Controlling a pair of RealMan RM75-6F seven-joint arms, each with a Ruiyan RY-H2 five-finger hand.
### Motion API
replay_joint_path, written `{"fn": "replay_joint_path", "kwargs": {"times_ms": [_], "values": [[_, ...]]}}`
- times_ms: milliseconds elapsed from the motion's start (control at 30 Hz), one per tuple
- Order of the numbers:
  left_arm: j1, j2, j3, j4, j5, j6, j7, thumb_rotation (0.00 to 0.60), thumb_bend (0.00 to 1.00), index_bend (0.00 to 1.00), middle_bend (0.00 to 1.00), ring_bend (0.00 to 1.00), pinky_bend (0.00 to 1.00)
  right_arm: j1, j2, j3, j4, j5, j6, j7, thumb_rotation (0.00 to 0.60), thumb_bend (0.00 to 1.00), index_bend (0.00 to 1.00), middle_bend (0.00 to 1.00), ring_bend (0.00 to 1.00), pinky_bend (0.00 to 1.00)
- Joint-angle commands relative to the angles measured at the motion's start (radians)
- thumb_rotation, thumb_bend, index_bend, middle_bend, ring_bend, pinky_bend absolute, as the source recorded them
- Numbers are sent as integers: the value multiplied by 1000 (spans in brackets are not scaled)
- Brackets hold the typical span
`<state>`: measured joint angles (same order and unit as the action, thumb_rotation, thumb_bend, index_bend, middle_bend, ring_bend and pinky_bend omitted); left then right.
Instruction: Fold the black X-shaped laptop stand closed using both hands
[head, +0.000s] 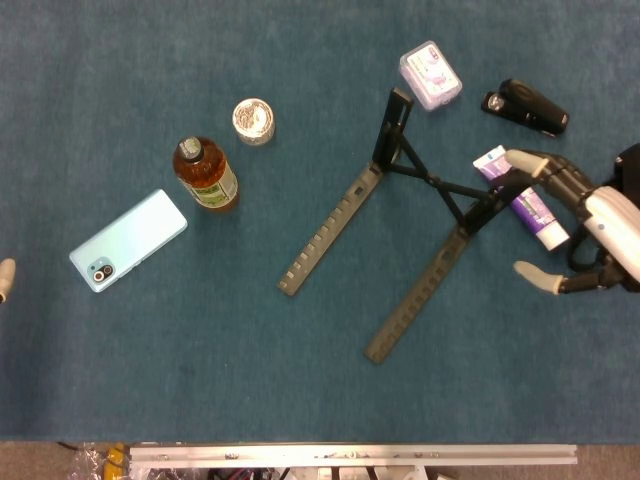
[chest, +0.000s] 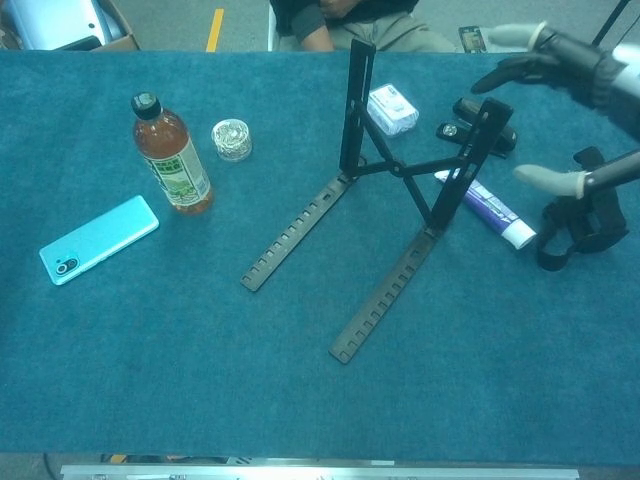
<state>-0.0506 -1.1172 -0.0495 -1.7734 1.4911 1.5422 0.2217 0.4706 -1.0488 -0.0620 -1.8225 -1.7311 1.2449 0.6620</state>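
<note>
Head view: matte black X-shaped laptop stand (head: 410, 200) spread wide; right hand (head: 590, 235) splayed, empty.

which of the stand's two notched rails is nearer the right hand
The right-hand notched rail, whose far end meets the upright beside the toothpaste tube. The other notched rail lies further from the right hand, toward the bottle.

Phone (head: 128, 240), bottle (head: 206, 173) (upright), toothpaste (head: 524, 199).

Lab-like test setup: blue felt-covered table (chest: 120, 380), aluminium rail (head: 350, 455) at edge, seated person (chest: 350, 20) behind.
</note>
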Motion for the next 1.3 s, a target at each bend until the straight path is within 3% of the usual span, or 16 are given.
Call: {"fn": "replay_joint_path", "kwargs": {"times_ms": [33,367,833,1133,1300], "values": [[4,3,0,-1,-3,6,0,600,276,185,163,78,141,15,-27,4,19,8,-26,9,600,255,38,210,0,25],[9,8,0,-2,-3,12,-4,600,276,185,163,78,141,27,-29,-38,7,-83,-20,53,600,256,38,210,0,25],[9,5,1,5,3,13,-14,600,276,185,163,77,141,47,14,-159,-61,-245,-31,86,600,256,38,210,0,25],[-6,26,-1,0,24,0,-24,600,276,185,163,77,141,71,11,-166,-83,-251,-54,42,600,255,38,210,0,25],[-29,46,5,-20,44,-37,-28,600,276,185,170,100,141,75,14,-160,-75,-237,-78,-44,600,256,38,210,0,25]]}}
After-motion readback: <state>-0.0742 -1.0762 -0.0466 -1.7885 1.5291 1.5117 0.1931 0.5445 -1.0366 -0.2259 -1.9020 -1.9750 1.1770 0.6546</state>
